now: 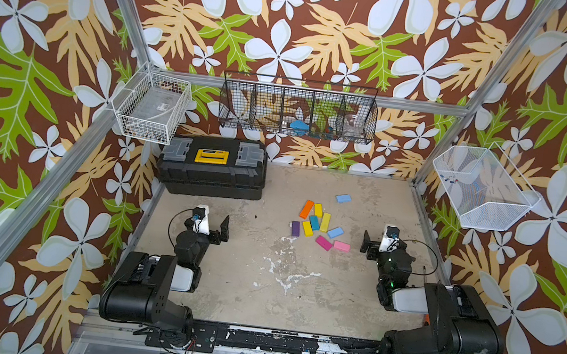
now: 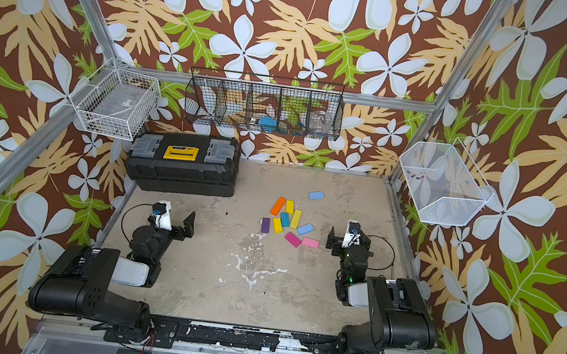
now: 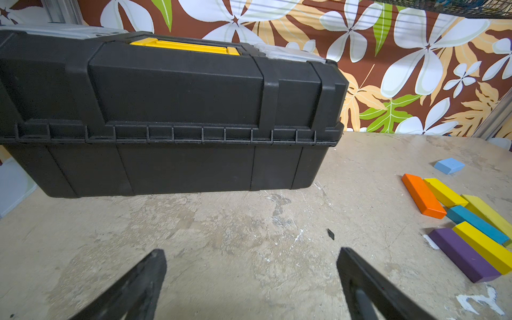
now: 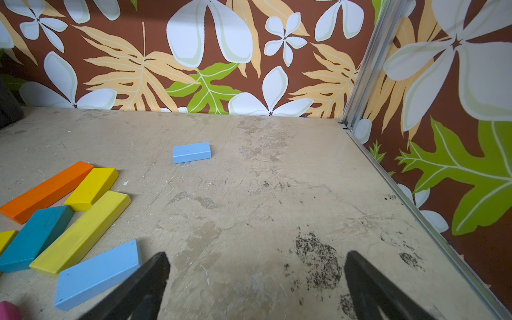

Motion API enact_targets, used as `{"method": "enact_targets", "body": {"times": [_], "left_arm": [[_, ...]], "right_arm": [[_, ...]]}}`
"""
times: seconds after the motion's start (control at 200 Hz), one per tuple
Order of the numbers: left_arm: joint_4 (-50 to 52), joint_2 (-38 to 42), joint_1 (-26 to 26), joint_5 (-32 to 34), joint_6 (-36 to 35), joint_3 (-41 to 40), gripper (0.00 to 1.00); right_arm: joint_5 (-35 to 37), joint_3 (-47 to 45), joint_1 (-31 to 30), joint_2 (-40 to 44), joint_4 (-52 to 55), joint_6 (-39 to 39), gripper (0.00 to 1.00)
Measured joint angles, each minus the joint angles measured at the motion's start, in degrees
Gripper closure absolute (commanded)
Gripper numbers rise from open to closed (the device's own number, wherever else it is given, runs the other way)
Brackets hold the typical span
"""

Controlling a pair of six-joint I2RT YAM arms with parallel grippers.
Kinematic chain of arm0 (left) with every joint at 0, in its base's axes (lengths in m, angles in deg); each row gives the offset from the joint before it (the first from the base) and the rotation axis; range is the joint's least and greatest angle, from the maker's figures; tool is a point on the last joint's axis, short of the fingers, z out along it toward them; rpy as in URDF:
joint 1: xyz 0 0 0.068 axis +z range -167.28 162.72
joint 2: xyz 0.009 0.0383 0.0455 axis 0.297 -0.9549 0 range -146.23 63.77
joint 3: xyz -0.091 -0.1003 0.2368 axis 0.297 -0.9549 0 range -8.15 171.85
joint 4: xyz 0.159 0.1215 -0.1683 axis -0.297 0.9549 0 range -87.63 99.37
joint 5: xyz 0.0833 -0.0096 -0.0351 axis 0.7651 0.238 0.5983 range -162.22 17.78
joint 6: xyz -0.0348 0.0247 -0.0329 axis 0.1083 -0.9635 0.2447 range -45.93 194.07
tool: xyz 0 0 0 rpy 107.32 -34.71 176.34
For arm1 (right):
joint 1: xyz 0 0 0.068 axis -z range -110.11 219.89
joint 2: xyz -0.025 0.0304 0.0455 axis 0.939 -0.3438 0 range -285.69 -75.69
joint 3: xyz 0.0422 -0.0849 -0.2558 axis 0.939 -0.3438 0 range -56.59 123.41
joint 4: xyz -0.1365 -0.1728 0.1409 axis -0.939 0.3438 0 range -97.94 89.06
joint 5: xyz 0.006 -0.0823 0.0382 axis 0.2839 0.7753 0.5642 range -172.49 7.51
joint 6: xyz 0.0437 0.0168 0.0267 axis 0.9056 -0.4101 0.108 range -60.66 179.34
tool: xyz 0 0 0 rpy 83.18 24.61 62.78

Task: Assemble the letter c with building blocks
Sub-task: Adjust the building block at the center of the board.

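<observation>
Left gripper point(image 3: 250, 256): hangs at nine o'clock over the table point(image 1: 261, 291), jaws spread wide, grasping nothing. Right gripper point(image 4: 256, 257): hangs at three o'clock, equally wide, empty. Toolbox point(image 1: 211, 173): sits shut at eleven o'clock, near the back wall. Building blocks point(image 1: 314, 222): lie flat, loosely clustered at two o'clock. Light blue block point(image 1: 343, 198): lies apart from the cluster at one o'clock.

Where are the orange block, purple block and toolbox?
orange block point(image 1: 306, 209), in a top view: top face.
purple block point(image 1: 295, 228), in a top view: top face.
toolbox point(image 1: 212, 168), in a top view: lid centre.
</observation>
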Motion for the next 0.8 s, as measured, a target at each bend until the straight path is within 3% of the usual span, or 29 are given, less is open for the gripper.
{"method": "enact_targets", "body": {"times": [0.27,0.46,0.621,0.801], "left_arm": [[8.9,10.21,0.0,3.26,1.33,4.0,0.0],[23.69,14.21,-0.17,7.28,6.62,10.69,0.0],[37.33,17.77,-0.22,7.67,14.32,18.67,0.0],[51.39,18.69,-0.28,2.29,21.49,27.43,0.0]], "right_arm": [[7.69,3.67,-0.07,16.33,11.76,5.46,0.0],[11.74,14.53,0.33,19.15,34.4,25.55,0.0],[4.37,20.31,0.92,19.65,49.86,34.4,0.0],[-8.94,30.16,0.57,16.44,63.65,35.87,0.02]]}}
